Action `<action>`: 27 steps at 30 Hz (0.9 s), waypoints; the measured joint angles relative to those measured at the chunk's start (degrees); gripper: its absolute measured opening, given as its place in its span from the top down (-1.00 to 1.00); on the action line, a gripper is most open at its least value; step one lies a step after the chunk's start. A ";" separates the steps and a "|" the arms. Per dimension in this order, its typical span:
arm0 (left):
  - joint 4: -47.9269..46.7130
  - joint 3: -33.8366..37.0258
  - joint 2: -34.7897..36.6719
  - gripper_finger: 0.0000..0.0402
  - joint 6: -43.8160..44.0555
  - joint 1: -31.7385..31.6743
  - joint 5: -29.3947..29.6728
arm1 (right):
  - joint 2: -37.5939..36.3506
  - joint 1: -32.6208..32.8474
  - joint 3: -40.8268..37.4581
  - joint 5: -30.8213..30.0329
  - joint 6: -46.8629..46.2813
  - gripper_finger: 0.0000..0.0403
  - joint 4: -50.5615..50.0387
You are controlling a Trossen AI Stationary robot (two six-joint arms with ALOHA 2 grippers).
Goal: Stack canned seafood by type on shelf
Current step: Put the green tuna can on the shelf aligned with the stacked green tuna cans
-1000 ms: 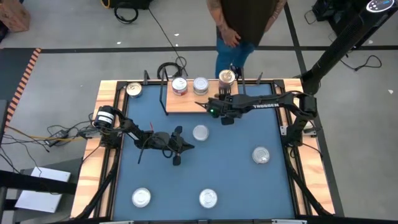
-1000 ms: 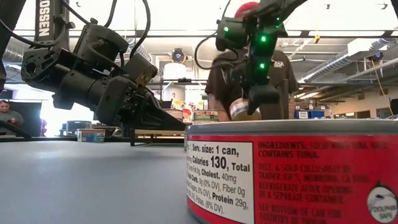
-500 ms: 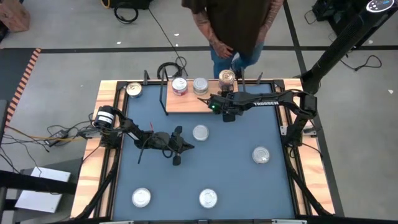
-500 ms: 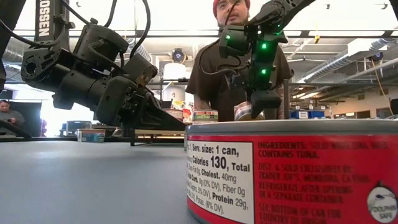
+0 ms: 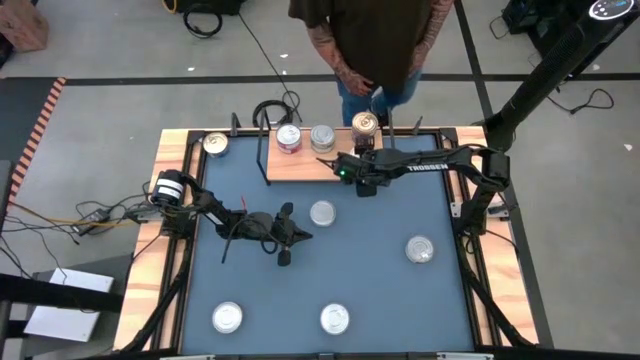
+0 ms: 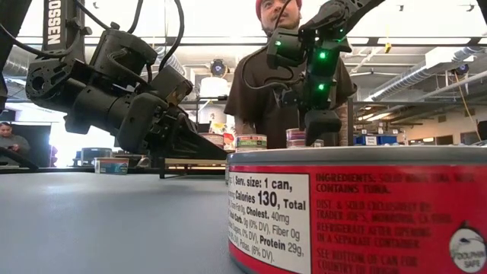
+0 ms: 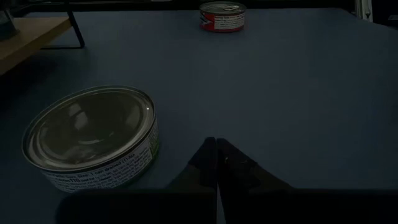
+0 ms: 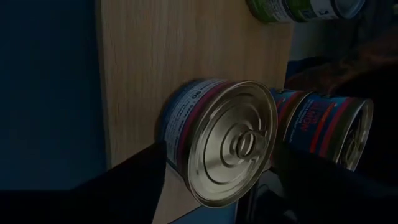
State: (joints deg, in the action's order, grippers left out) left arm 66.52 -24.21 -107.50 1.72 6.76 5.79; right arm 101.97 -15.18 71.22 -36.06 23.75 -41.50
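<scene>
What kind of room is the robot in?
Probably a robotics lab or workshop. Two arms work at a blue table, cables trail over a bare floor, and the low view shows open ceiling pipes.

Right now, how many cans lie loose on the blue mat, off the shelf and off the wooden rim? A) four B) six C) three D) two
A: the high view shows four on the blue table: one just below the shelf at, one to the right at, and two near the front edge at and.
</scene>
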 joint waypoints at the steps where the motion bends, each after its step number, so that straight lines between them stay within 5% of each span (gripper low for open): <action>1: 0.00 0.00 0.00 0.97 0.02 0.00 0.01 | 0.00 0.00 0.00 -0.17 0.00 -0.50 -0.06; 12: 2.09 0.26 3.10 0.97 0.00 0.07 -2.00 | -1.24 6.16 0.00 -3.08 -2.73 -0.42 -1.01; 17: 0.53 2.32 7.85 0.97 -2.58 -0.75 -2.04 | -4.26 9.57 0.02 -2.05 -8.55 -0.12 -0.89; 27: -14.93 4.24 21.00 0.99 -5.00 -1.84 -8.90 | -6.51 12.15 -3.61 10.83 -19.09 0.69 7.94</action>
State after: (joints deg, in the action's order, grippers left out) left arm 51.60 -19.97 -86.50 -3.28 4.93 -3.11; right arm 95.46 -3.03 67.61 -25.23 4.66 -33.55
